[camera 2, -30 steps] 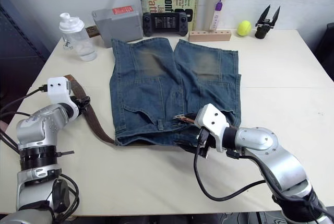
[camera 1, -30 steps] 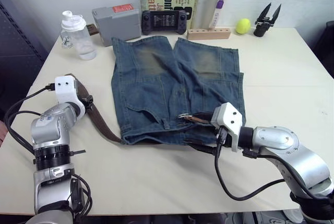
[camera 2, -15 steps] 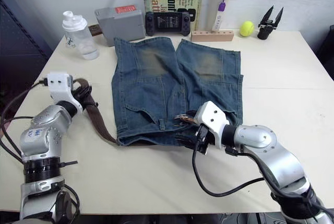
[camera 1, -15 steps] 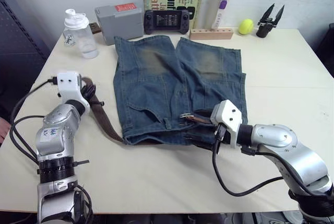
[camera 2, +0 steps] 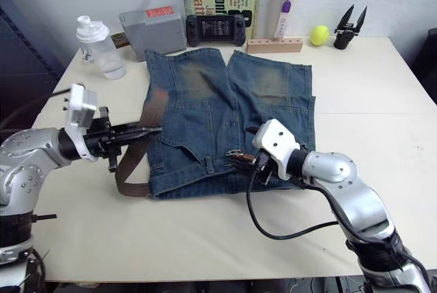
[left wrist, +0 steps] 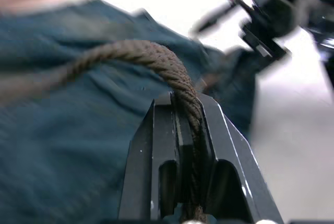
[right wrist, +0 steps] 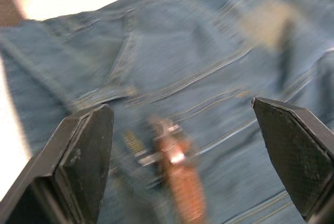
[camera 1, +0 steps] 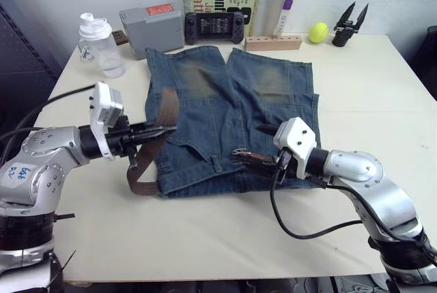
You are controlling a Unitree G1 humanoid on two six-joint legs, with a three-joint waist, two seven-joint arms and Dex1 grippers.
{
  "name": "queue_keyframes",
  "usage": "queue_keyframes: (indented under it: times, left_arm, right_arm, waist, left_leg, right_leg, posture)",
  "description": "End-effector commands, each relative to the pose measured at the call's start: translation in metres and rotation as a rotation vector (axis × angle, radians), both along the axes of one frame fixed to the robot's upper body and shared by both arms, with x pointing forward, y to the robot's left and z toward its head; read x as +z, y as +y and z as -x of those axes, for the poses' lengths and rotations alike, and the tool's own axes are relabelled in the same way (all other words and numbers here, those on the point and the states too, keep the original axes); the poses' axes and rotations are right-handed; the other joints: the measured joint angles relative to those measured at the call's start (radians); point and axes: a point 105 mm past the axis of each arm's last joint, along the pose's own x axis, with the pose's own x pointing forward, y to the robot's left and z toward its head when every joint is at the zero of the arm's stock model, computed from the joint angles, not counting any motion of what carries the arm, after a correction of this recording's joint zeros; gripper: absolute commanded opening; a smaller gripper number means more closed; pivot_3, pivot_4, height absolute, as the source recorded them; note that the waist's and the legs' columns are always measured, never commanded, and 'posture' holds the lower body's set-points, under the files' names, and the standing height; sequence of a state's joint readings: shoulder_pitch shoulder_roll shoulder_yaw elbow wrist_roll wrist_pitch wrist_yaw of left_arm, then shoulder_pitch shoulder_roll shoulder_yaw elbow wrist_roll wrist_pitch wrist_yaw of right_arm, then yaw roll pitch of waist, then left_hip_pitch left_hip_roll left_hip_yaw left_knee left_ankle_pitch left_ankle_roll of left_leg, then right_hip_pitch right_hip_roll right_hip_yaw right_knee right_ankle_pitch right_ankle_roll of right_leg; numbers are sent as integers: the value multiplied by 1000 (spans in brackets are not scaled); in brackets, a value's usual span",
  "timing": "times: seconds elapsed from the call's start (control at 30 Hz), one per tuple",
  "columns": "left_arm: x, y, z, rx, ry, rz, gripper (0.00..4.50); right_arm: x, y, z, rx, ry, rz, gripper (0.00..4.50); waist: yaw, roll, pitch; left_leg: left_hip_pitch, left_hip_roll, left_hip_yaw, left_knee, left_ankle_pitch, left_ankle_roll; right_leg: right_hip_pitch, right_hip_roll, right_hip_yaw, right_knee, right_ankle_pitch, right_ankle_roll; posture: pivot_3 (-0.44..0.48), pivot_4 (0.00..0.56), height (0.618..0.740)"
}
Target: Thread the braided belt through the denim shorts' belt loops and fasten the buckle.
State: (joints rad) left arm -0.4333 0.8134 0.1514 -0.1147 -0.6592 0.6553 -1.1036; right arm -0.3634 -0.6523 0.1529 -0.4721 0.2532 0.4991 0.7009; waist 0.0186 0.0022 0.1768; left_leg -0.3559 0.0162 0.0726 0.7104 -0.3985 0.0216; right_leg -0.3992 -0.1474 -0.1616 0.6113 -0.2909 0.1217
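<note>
Braided belt (camera 1: pixel 166 107) clamped in the left gripper (camera 1: pixel 158 130), its buckle (right wrist: pixel 169 148) lying between the right gripper's (camera 1: pixel 263 148) parted fingers.
Left jaws are closed on the belt strap, lifting it in an arc over the left side of the denim shorts (camera 1: pixel 232 102); the strap drops to the table (camera 1: pixel 369 95) beside the waistband. Right jaws stand wide open over the waistband, 1 finger on each side of the buckle, not touching it.
</note>
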Motion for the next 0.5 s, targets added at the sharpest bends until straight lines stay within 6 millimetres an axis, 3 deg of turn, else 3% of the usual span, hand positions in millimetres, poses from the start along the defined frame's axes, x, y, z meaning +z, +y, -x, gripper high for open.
queue_keyframes:
  times: [0.03,0.07,0.23,0.4,0.5]
  left_arm:
    - [-9,-7,-1,-118,19,-50,52]
    - [-10,-8,-1,-136,21,-54,52]
    - [-3,-36,5,-305,85,18,52]
    - [-4,-45,15,-412,158,31,52]
    - [-7,-48,25,-473,196,26,52]
  right_arm:
    - [-1,7,5,31,-39,-2,4500]
    - [-2,8,5,36,-37,-3,4500]
    - [-12,23,12,113,-403,249,4500]
    - [-20,41,13,141,-674,322,4500]
    - [-12,53,9,107,-776,262,4500]
  waist:
    - [5,0,0]
    - [5,0,0]
    - [2,0,0]
    - [-13,0,0]
    - [-26,0,0]
  left_leg:
    - [0,0,2,0,0,0]
    - [-1,0,4,0,0,0]
    - [-1,0,6,0,0,0]
    - [0,0,6,-1,0,0]
    - [0,0,6,-2,0,0]
  right_leg:
    - [0,0,0,-1,0,0]
    - [0,0,0,-1,0,0]
    - [0,0,0,-1,0,0]
    - [0,0,1,-1,-1,1]
    - [0,0,1,-1,-1,1]
  posture:
    - [0,150,731]
    - [0,150,731]
    - [0,150,731]
    - [0,150,731]
    - [0,150,731]
